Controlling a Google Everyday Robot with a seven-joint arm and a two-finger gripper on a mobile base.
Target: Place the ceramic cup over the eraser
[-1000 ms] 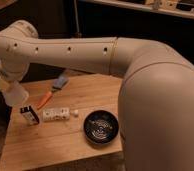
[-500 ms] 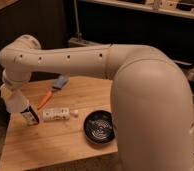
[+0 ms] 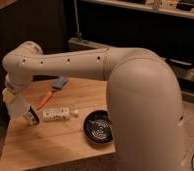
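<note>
Arm (image 3: 65,62) bent down w/ hand (image 3: 15,101) clamped on ceramic cup (image 3: 19,110), well above table near eraser (image 3: 31,118).

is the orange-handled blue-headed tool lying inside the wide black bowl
No, the orange-handled blue-headed tool lies on the wooden table apart from the wide black bowl, while the gripper hangs beside the small dark eraser.

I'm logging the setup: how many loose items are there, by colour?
White: 3 (ceramic cup at the hand, left end of the table; spotted block; small piece)
Black: 2 (eraser, bowl)
Orange and blue: 1 (tool)
Total: 6
</note>
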